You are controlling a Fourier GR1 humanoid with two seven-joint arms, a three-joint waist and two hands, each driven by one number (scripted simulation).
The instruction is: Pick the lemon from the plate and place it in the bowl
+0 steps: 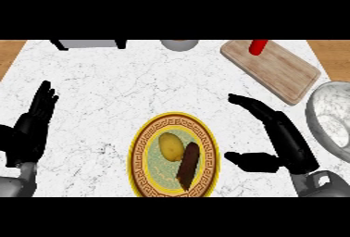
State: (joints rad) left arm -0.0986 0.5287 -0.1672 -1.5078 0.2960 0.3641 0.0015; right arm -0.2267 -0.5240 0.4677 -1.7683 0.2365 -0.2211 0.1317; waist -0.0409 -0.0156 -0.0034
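White marble counter (123,88) is seen from steeply above, with strips of wooden surface (10,51) visible at the far left and far right corners. At the left edge the left hand (31,127) is observed resting, fingers straight and pointing up the view, nothing grasped; its grey forearm enters from the lower left corner. At the top edge, left of centre, part of a grey and black appliance (89,44) is cut off by the frame, and just to its right a round grey object (180,44) is only partly shown — what it is cannot be told. Near the lower centre a plate (140,148) with a yellow rim and a brown patterned band is recorded. On its green centre the lemon (171,146) lies on the left side, and a dark brown elongated item (187,161) lies just beside it on the right, touching or nearly touching it. To the right of the plate the right hand (287,143) is held above the counter, fingers extended and relaxed toward the upper left, thumb pointing toward the plate rim — nothing is grasped, and the hand is apart from the lemon. At the upper right a wooden cutting board (277,69) lies at an angle, with a red object (258,46) on its far end. At the right edge the bowl (328,115), white and marbled, is partly cut off by the frame; the lemon is well apart from it.
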